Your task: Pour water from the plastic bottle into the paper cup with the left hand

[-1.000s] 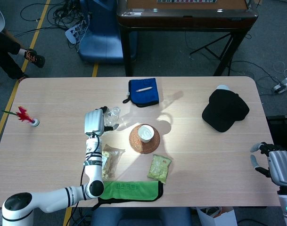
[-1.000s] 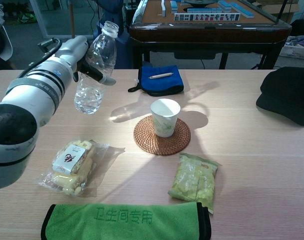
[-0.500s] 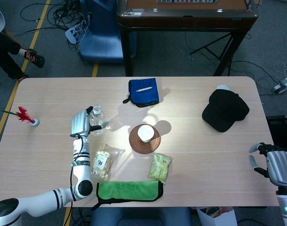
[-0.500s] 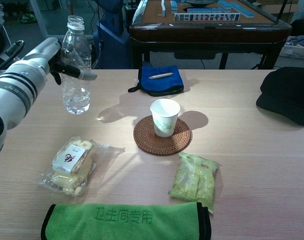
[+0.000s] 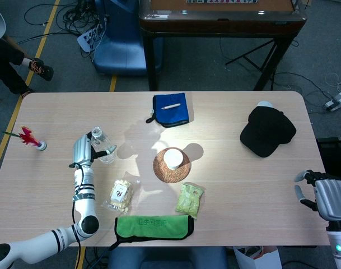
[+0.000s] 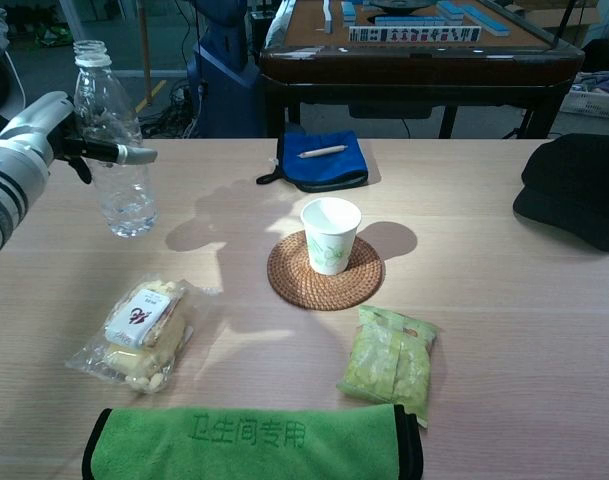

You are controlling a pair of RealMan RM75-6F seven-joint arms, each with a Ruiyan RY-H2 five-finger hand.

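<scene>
Right, left hand: the left hand (image 6: 46, 128) has its fingers wrapped round the plastic bottle (image 6: 112, 150) at mid-body, one finger sticking out straight past it.
Bottle position: upright, cap off, at the table's left side, well apart from the cup; in the chest view its base looks at or just above the table (image 6: 504, 330), and I cannot tell which.
Bottle contents: only a little water shows near the bottom, so I judge it light and easy to tip.
Bottle handling: thin clear plastic, likely to buckle under a hard squeeze and a bit slick; the middle of the body looks the sensible hold, leaving the neck free.
Cup: the paper cup (image 6: 330, 234) stands upright on a round woven coaster (image 6: 324, 272), soft-walled, light, probably easy to knock.
Right hand: the right hand (image 5: 322, 197) hangs off the table's near right corner, fingers loosely spread, holding nothing.
</scene>
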